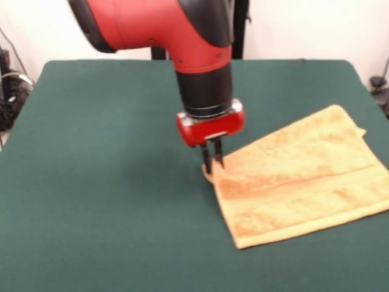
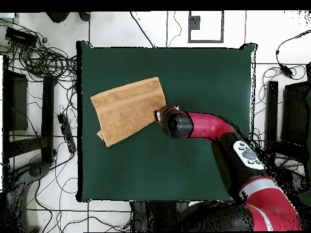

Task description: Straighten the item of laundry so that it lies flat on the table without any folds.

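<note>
The orange-tan towel (image 1: 298, 176) lies on the right part of the green table (image 1: 91, 182). It is doubled over, with an upper layer ending in a long edge across its middle. One far corner is slightly turned. My gripper (image 1: 213, 160) points straight down at the towel's left corner. Its two thin black fingers stand close together, pinching a small raised bit of cloth. In the overhead view the towel (image 2: 127, 109) lies at the table's (image 2: 182, 164) upper left, and the arm's wrist (image 2: 173, 123) covers the gripper at the towel's right corner.
The towel lies close to the table's edge (image 2: 79, 121), and in the front view it runs past the picture's right side. Cables and black stands (image 2: 48, 115) lie on the floor around the table.
</note>
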